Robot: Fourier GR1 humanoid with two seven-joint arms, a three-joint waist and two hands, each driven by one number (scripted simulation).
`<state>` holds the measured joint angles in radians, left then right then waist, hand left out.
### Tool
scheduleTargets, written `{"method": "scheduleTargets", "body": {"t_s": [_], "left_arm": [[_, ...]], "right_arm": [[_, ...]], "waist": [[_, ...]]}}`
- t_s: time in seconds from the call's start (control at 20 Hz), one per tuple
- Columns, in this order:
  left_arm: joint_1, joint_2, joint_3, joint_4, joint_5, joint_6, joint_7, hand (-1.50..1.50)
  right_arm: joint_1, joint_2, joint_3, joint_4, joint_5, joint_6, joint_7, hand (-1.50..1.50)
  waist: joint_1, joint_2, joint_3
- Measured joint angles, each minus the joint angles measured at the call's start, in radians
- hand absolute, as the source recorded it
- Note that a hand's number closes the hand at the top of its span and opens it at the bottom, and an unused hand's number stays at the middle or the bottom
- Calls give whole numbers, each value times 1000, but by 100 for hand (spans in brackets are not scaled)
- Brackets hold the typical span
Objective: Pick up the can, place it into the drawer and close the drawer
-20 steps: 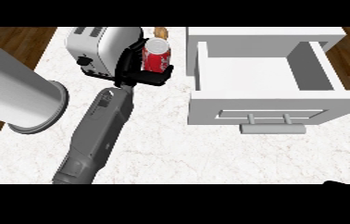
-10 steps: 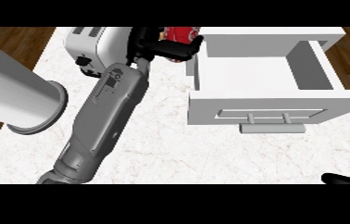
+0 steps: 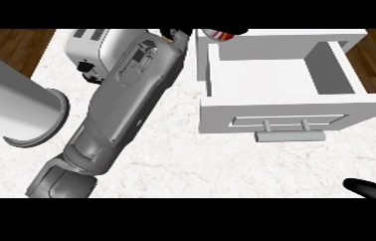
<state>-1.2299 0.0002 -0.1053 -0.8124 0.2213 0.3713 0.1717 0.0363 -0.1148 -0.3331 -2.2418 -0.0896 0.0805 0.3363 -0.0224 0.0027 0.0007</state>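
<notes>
Red and white, the small metal can (image 3: 220, 34) sits at the far edge of your view, just above the far left corner of the open white drawer (image 3: 283, 116). Your left hand (image 3: 178, 33) is curled round it. Your right hand (image 3: 361, 186) shows near right; its fingers you cannot tell. The silver toaster (image 3: 86, 48) stands far left on the white marble counter (image 3: 176, 160).

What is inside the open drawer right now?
Nothing shows inside the drawer: its white floor is bare. The can, held in the left hand, is at its back edge, mostly cut off by the view.
</notes>
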Motion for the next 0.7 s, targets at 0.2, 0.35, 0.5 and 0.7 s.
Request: {"method": "scheduleTargets", "body": {"t_s": [0.2,0.35,0.5,0.7], "left_arm": [[-104,0,-18,93,22,29,20,150],[-163,0,-39,162,53,45,16,150],[-231,0,-47,238,74,56,12,150],[-286,0,-82,321,117,76,-7,150]], "right_arm": [[5,2,-1,-4,0,2,-8,-150],[-6,-14,-13,-4,-13,7,3,-150],[-4,-8,-4,-8,-10,8,-3,-150],[-35,-3,20,2,11,-6,4,-150]], "waist": [[-9,2,0],[-17,4,0],[-27,7,1],[-40,11,1]]}}
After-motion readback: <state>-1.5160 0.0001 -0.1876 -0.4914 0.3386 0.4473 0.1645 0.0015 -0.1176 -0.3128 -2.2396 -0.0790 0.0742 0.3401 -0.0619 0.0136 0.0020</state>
